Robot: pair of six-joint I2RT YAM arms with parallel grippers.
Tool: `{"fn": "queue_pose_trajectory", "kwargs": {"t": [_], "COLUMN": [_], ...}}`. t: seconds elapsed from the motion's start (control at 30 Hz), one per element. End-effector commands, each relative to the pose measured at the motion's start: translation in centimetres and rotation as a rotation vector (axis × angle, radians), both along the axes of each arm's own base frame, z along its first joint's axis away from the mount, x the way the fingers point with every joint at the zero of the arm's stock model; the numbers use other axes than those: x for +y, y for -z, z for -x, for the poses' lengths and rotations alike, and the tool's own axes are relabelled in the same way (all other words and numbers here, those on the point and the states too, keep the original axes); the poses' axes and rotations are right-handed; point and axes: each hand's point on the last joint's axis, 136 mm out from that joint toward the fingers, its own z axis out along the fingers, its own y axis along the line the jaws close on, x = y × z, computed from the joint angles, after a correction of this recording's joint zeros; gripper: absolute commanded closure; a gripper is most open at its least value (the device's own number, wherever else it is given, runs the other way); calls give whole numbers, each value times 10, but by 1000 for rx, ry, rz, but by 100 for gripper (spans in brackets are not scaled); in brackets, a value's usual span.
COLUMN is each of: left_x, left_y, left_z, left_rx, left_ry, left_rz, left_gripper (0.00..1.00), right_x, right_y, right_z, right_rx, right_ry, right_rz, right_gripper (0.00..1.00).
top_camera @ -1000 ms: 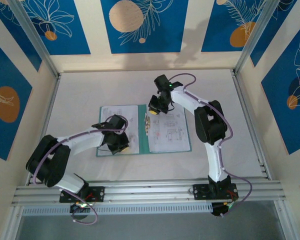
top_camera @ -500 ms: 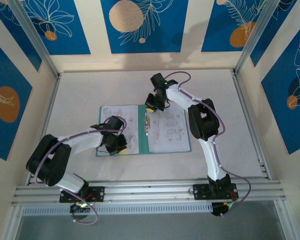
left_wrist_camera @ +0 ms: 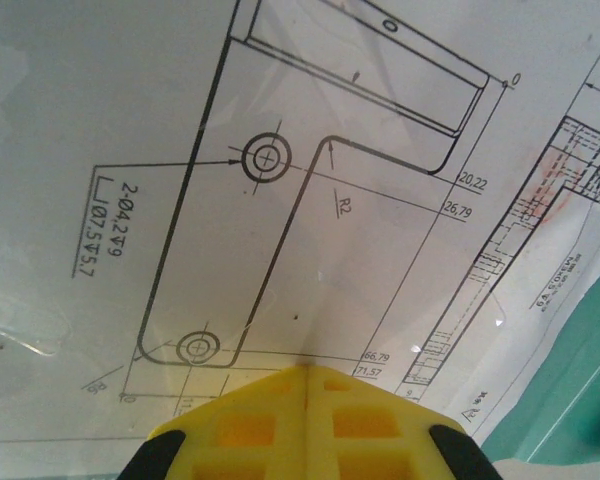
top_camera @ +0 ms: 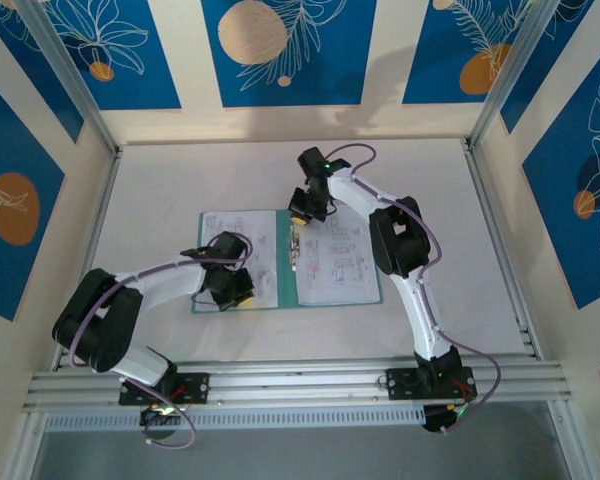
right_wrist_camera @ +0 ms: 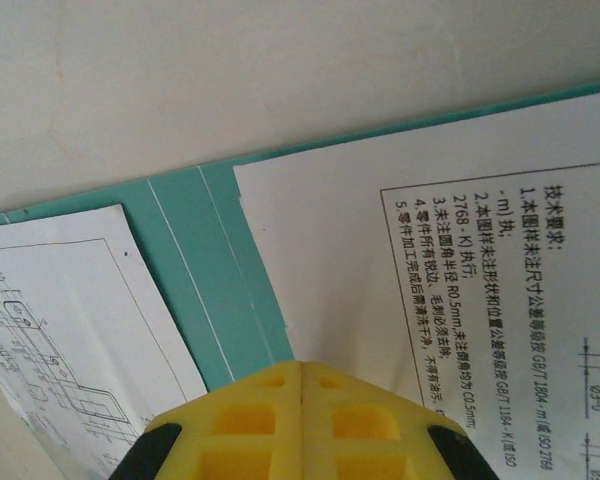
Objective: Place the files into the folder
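Top camera sits high behind the arm bases, looking down over the whole counter [top_camera: 180, 180]. Left wrist camera points down past the left claw [left_wrist_camera: 308, 372], very close on a printed sheet [left_wrist_camera: 280, 250]. Right wrist camera, just as close past the right claw [right_wrist_camera: 300, 368], faces the far edge of the folder [right_wrist_camera: 215, 270]. All three share that folder.

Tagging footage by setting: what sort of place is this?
Probably a robot lab test cell: an aluminium rail frame, blue printed backdrop panels all round, and a teal-green folder lying open on a white tabletop.
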Motion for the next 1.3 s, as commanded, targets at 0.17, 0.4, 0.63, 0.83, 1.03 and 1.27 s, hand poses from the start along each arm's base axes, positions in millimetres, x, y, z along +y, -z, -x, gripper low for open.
{"fn": "queue_pose_trajectory", "kwargs": {"t": [0.17,0.4,0.63,0.83,1.03,1.27], "left_x": [22,23,22,23,24,24], "left_y": [24,25,24,24,25,27], "left_z": [15,16,16,15,16,16], "left_rx": [70,72,71,72,78,80], "left_ry": [-8,-8,-7,-17,-46,-73], "left_rz": [-89,-88,-84,-89,-92,-86], "left_gripper": [100,100,100,100,100,100], "right_x": [9,15,17,16,15,12], "right_y": [3,3,-2,-14,-30,-46], "right_z": [7,12,15,21,33,50], "right_rx": [24,30,28,16,17,20], "right_ry": [-38,-49,-58,-61,-67,-71], "right_rz": [-6,-11,-12,-21,-53,-94], "right_gripper": [100,100,100,100,100,100]}}
